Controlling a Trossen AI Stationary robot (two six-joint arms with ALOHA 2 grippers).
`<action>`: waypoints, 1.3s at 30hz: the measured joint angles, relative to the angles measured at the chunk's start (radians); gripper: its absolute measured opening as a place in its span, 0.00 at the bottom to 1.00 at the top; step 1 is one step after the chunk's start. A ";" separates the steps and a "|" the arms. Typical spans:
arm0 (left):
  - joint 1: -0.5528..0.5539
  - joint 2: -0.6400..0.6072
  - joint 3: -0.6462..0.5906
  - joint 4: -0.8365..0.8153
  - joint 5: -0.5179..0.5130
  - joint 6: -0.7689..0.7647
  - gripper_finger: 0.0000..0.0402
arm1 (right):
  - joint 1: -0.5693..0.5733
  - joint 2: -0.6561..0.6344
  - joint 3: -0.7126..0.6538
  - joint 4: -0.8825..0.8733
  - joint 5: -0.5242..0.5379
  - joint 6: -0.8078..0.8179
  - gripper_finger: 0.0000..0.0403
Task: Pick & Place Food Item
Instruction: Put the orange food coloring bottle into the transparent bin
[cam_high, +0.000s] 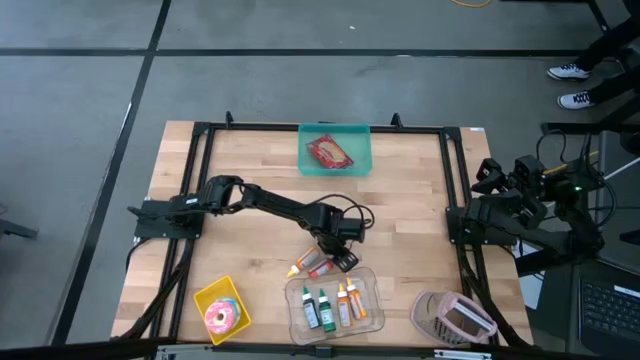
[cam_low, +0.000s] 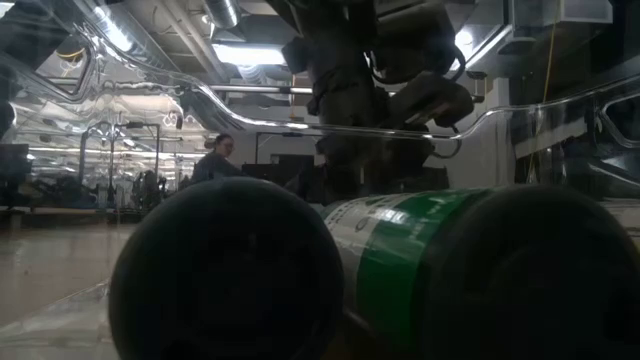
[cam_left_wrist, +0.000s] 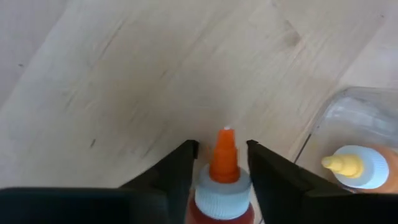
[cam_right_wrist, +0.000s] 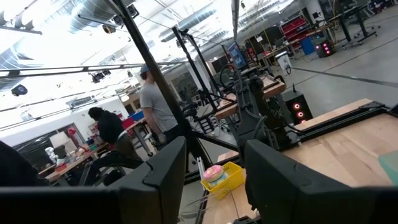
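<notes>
Beside my left gripper (cam_left_wrist: 222, 163) sat the clear tray (cam_high: 372, 297) of bottles; its fingers flanked an orange-capped sauce bottle (cam_left_wrist: 222, 183), grip uncertain.

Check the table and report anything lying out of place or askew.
Two bottles lie on the bare wood just outside the clear tray, where the other bottles are lined up. The left gripper has its fingers on either side of the orange-capped bottle's neck. Nothing looks spilled or damaged.
</notes>
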 joint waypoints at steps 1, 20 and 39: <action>0.002 0.000 -0.001 -0.001 0.004 0.005 0.33 | 0.000 0.000 0.000 0.000 0.000 0.000 0.41; 0.110 0.009 0.308 0.005 0.006 0.151 0.00 | 0.000 0.000 0.000 0.000 0.002 -0.042 0.41; 0.153 0.034 0.567 -0.357 -0.017 0.180 0.25 | 0.000 0.000 0.000 0.000 -0.001 -0.069 0.41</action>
